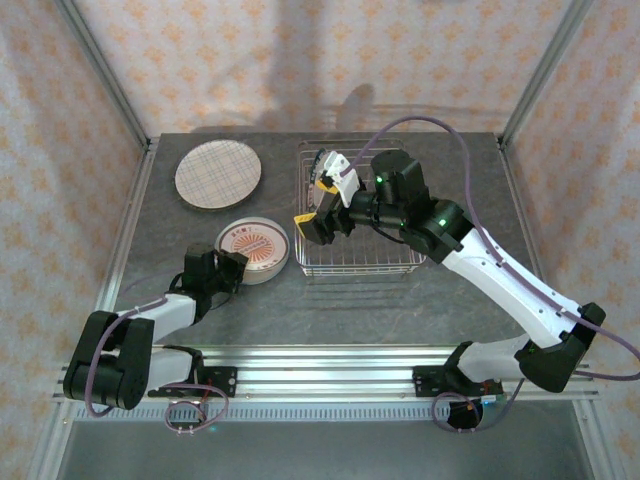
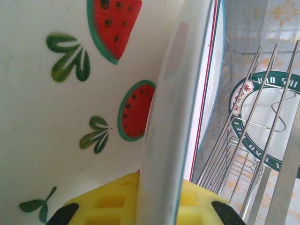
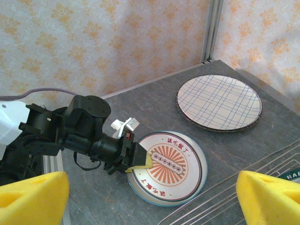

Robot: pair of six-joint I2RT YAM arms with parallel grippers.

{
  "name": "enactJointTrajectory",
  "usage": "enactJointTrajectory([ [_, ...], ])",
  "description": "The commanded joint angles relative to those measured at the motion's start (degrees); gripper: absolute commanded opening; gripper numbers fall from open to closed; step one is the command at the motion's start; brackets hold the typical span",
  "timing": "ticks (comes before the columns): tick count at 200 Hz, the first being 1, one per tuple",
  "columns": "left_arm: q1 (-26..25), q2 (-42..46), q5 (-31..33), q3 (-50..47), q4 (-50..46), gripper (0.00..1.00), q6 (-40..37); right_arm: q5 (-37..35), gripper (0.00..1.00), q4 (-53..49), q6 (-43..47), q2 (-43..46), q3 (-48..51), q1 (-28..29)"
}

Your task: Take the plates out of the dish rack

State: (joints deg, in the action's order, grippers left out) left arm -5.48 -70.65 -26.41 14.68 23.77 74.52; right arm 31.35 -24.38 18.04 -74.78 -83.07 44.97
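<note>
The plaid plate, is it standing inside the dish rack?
No, the plaid plate lies flat on the grey table, outside the dish rack.

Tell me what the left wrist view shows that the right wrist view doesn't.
Left wrist view: a watermelon-print plate, close up. Right wrist view: the plaid plate and the red sunburst plate lying flat on the table, plus the open right hand. Both: the left hand shut on the sunburst plate's rim, the dish rack wires and a green-lettered plate inside it.

Back plate (image 1: 219,174): we are seeing it lying on the counter (image 1: 400,300).
Front plate (image 1: 254,249): lying before it.
Dish rack (image 1: 365,257): standing to their right.
</note>
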Motion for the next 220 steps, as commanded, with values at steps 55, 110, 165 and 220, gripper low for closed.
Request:
enactJointTrajectory([
  [55, 0.59, 1.08, -0.16, 3.99, -6.16, 0.26, -3.41, 0.57, 0.92, 1.72, -0.72, -0.04, -0.78, 0.29],
  [110, 0.63, 2.79, 0.75, 7.23, -16.28, 0.43, -5.7, 0.2, 0.92, 1.67, -0.74, -0.19, -1.18, 0.29],
  [165, 0.59, 2.19, 2.7, 11.96, -28.74, 0.45, -8.77, -0.31, 0.92, 1.88, -0.98, -0.35, -1.23, 0.29],
  [220, 0.58, 0.37, 4.67, 14.05, -35.05, 0.45, -10.0, -0.41, 0.92, 1.93, -1.34, -0.19, -1.26, 0.27],
])
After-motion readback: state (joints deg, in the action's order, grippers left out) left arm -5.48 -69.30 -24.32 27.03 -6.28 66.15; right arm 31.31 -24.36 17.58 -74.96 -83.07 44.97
